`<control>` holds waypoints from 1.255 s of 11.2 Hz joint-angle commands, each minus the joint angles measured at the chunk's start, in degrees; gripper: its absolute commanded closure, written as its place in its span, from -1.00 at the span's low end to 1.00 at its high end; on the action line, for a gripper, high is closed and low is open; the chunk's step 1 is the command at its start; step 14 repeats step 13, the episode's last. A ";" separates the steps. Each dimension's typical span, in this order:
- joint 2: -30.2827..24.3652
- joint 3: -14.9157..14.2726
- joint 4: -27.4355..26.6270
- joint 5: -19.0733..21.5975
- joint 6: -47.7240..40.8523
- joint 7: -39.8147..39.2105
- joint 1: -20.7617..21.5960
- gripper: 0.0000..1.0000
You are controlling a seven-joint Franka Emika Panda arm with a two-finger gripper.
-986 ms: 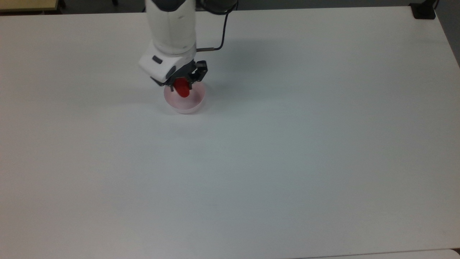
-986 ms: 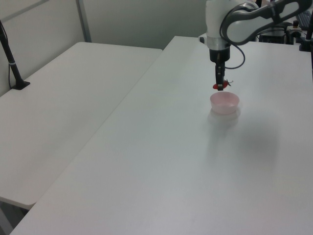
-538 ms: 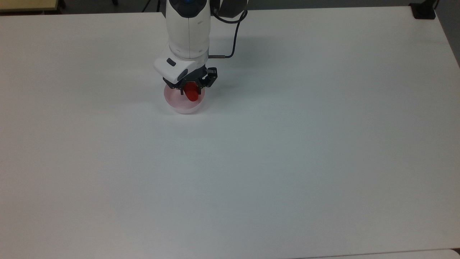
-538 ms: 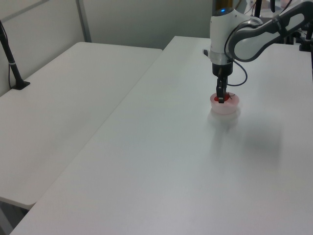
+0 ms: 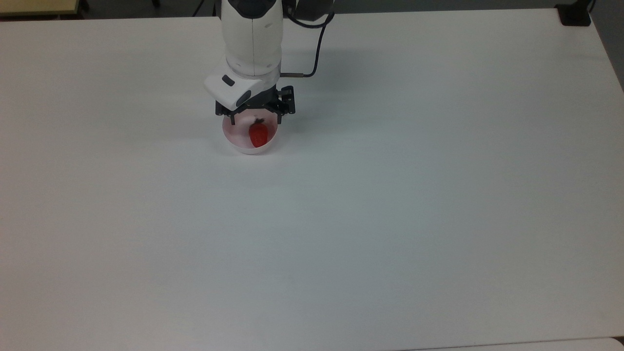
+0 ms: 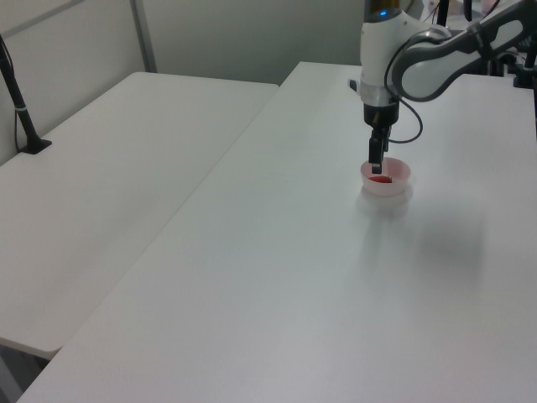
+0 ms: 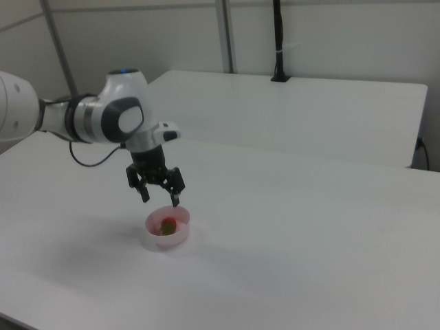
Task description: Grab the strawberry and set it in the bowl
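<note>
The strawberry [image 5: 258,134] lies inside the bowl [image 5: 239,144], on its floor toward the top view's right, red body pointing to the near rim and dark stem toward the arm; in the right view it shows as a red spot with a green lower part in the middle of the bowl [image 7: 167,235]. The gripper [image 5: 255,118] hangs just above the bowl's far rim with its fingers spread apart and nothing between them, and the right view confirms this: the gripper [image 7: 159,198] is released, both fingers clear of the fruit and of the plastic. So the placing looks done, and the step in hand, as I judge it, is the retreat. To do it well, lift straight up before any sideways travel; the fingertips sit close over the rim, and a slanting exit could catch the light bowl and drag or tip it across the smooth table [image 5: 390,204]. Keep the fingers spread as they are while rising, since closing now could nip the stem or the wall. In the left view the gripper [image 6: 376,170] stands upright over the bowl [image 6: 394,186], which suits a clean vertical exit. The table is bare around the bowl, so once above the rim any path away is safe.
</note>
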 commanded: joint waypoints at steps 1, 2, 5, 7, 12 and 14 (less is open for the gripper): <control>-2.28 -0.21 6.89 -0.17 -10.20 1.50 1.54 -1.00; -3.25 -0.21 8.47 -0.17 -12.66 2.98 2.50 -1.00; -7.90 -0.29 9.98 -0.17 -17.07 15.02 4.17 -1.00; -10.37 -0.38 11.38 -0.17 -20.67 14.34 3.48 -1.00; -10.46 -1.52 18.24 1.84 -30.25 5.20 1.90 -1.00; -10.46 -1.53 18.33 1.94 -30.44 5.11 1.63 -1.00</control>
